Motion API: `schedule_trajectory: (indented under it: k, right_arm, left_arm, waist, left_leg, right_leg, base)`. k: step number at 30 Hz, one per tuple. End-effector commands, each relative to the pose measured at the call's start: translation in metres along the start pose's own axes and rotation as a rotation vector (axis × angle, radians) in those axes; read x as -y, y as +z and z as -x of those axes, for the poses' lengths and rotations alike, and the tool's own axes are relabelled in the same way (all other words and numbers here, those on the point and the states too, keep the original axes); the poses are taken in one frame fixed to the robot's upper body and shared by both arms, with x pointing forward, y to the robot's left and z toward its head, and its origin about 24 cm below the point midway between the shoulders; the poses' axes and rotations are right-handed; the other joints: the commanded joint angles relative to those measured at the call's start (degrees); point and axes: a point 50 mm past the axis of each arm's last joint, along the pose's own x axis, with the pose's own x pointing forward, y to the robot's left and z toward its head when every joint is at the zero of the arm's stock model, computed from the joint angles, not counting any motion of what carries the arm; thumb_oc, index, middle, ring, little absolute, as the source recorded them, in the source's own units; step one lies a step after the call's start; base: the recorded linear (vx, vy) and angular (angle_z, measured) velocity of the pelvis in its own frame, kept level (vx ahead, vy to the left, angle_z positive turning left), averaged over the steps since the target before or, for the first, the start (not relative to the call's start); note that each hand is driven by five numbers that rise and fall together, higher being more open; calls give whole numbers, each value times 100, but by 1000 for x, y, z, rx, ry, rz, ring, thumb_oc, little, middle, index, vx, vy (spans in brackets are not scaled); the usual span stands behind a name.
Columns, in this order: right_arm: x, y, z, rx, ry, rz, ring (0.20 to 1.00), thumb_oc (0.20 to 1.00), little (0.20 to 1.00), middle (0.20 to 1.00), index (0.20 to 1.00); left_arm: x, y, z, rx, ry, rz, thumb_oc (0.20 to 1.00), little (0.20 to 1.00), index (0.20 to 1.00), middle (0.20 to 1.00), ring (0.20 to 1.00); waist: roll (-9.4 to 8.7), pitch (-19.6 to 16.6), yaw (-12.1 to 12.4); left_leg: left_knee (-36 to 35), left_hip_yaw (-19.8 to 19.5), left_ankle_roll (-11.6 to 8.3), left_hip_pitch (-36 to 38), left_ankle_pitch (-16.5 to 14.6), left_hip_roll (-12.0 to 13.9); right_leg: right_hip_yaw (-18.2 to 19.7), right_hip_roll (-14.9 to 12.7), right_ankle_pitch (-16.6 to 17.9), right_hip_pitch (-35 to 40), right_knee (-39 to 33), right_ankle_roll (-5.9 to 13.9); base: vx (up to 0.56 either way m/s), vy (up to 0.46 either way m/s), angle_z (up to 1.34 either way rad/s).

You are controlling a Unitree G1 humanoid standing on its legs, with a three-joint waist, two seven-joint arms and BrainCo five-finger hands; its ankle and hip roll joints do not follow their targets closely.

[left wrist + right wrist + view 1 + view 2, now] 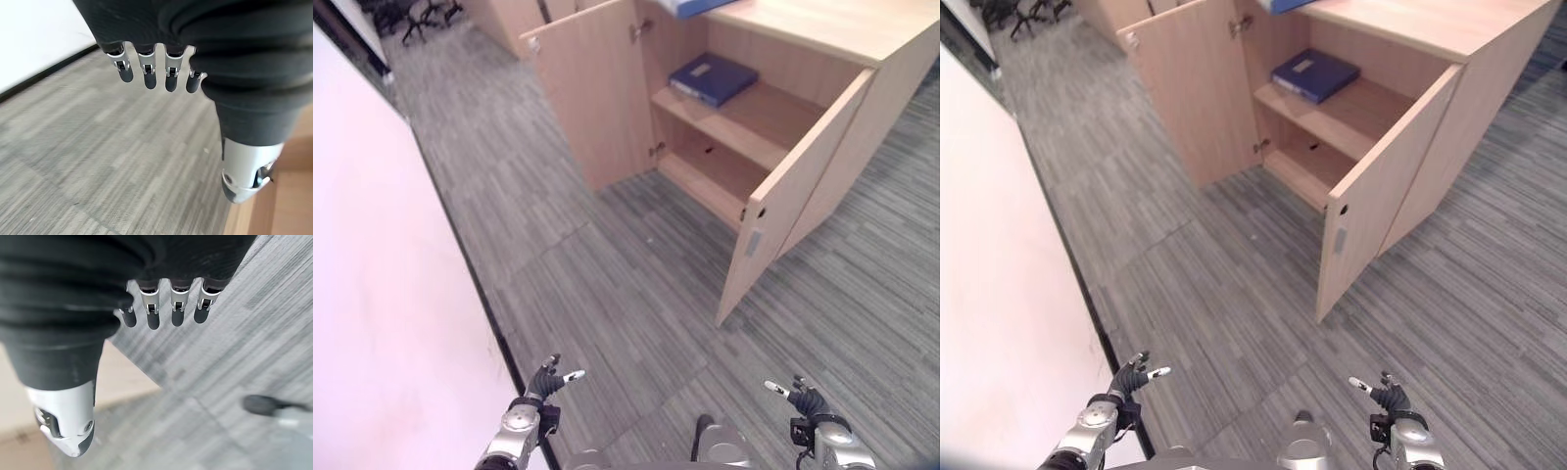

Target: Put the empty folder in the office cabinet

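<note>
- The left hand [544,384], silver fingers with dark tips under a dark ribbed cover, sits at the lower left of the head view; its own wrist view shows the fingers [148,73] straight and relaxed, holding nothing, over the floor.
- The right hand [806,399] sits at the lower right, likewise spread loosely, fingers [153,309] straight, empty and touching nothing.
- A grey striped carpet floor [607,284] stretches open between the hands and the furniture.
- A white wall panel [382,294] with a dark base strip runs along the left edge, close beside the left hand.
- The light wooden office cabinet [822,29] stands in the upper right, both doors swung wide.
- Its right door [793,196] juts toward the centre of the frame; the left door [592,98] stands out at the upper middle.
- The dark blue flat folder [713,77] lies on the upper shelf [759,122] inside, well apart from both hands.
- The lower compartment [715,166] is bare.
</note>
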Motion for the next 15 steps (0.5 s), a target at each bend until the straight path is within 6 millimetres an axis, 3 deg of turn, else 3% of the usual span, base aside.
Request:
schedule_trajectory:
  k: [1,3,4,5,7,11,13,15]
  right_arm:
    - [18,0,2,8,-36,20,1000,1000,1000,1000,1000]
    - [18,-3,3,-1,-27,43,1000,1000,1000,1000,1000]
    - [18,-5,3,-6,-31,43,1000,1000,1000,1000,1000]
    - [18,-5,4,-7,-31,43,1000,1000,1000,1000,1000]
    - [18,-8,4,-18,-38,35,1000,1000,1000,1000,1000]
    - [16,-7,3,-20,-30,28,1000,1000,1000,1000,1000]
    - [16,-8,3,-23,-27,29,1000,1000,1000,1000,1000]
    - [17,-19,5,-64,-26,11,1000,1000,1000,1000,1000]
  left_arm:
    - [2,16,-3,73,-3,2,1000,1000,1000,1000,1000]
    - [5,12,-2,55,-5,4,1000,1000,1000,1000,1000]
    - [4,10,-2,46,5,9,1000,1000,1000,1000,1000]
    - [4,9,-2,45,5,9,1000,1000,1000,1000,1000]
    - [-2,7,-2,34,31,24,1000,1000,1000,1000,1000]
    - [-14,1,1,25,77,49,1000,1000,1000,1000,1000]
    - [-17,-1,2,22,88,55,1000,1000,1000,1000,1000]
    - [-20,-7,3,-6,93,42,1000,1000,1000,1000,1000]
  waist:
    - [187,117,87]
    - [251,90,211]
    - [325,59,290]
    - [303,72,290]
    - [220,70,408]
    - [123,7,561]
    - [101,-28,579]
    - [71,-174,541]
  left_leg:
    - [-989,-205,78,1,-47,199]
    - [-1959,-618,75,-116,33,124]
    - [-2416,-1091,-13,-395,381,218]
    - [-2451,-1079,-15,-345,386,194]
    - [-2792,-1544,-87,-776,505,381]
    - [-2815,-2428,-221,-939,644,704]
    - [-2809,-2576,-271,-927,682,789]
    - [-2781,-2440,-341,-819,686,954]
  right_leg:
    - [180,-225,-2,-5,-422,900]
    - [476,-256,-201,198,-328,974]
    - [774,-235,-353,302,-210,999]
    - [776,-260,-401,317,-173,1003]
    - [1401,-246,-922,490,359,962]
    - [2395,-151,-1407,566,928,1002]
    - [2598,-179,-1496,574,995,1049]
    - [2856,-462,-1554,621,951,1268]
  base:
    - [339,161,-70]
    - [500,210,-83]
    - [485,188,-90]
    - [731,217,-115]
    - [670,156,-127]
    - [431,226,-110]
    - [269,320,-149]
    - [303,490,-58]
